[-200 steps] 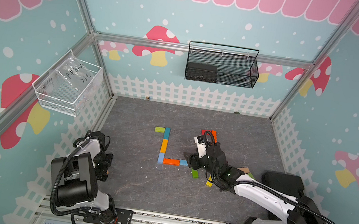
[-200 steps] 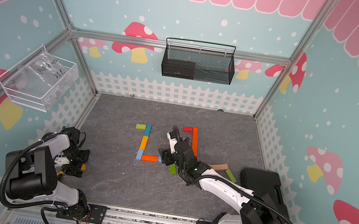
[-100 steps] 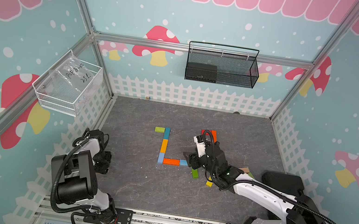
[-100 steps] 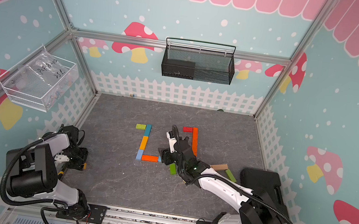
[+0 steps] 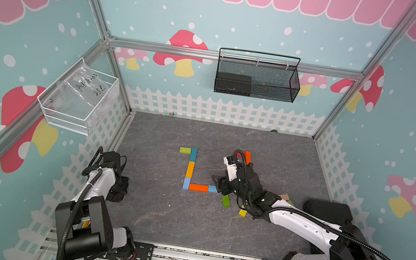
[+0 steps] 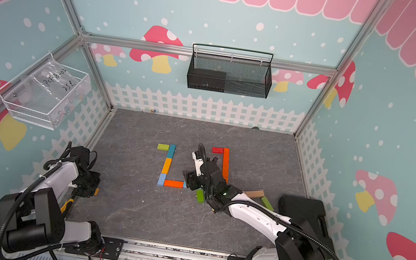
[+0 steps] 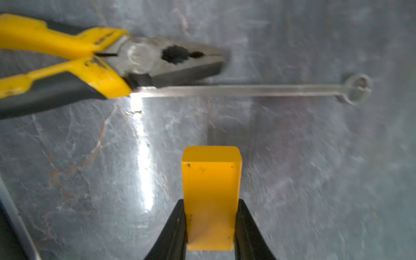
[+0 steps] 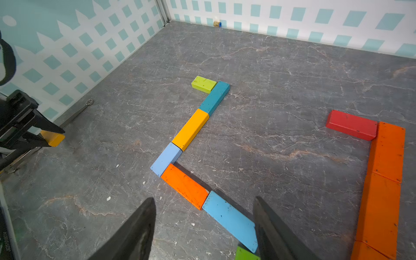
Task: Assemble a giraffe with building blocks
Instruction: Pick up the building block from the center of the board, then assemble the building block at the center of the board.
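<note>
The building blocks form an L on the grey floor: lime (image 5: 185, 150), teal (image 5: 193, 154), amber (image 5: 190, 169), pale blue (image 5: 186, 183), orange (image 5: 198, 187), and a light blue block (image 8: 229, 219). My right gripper (image 8: 203, 200) hangs open just above that light blue block. A red block (image 6: 217, 150) and an orange column (image 6: 225, 161) lie behind it. By the left wall, my left gripper (image 7: 211, 202) is shut on a yellow block (image 7: 211, 175), low over the floor.
Loose green (image 5: 226, 201), yellow (image 5: 242, 213) and tan (image 6: 254, 193) blocks lie under the right arm. Yellow-handled pliers (image 7: 90, 63) and a thin wrench (image 7: 247, 91) lie beside the left gripper. A black case (image 5: 329, 212) sits front right. Wire baskets hang on the walls.
My left gripper has closed its jaws on the yellow block by the left wall. The right arm has barely moved.
</note>
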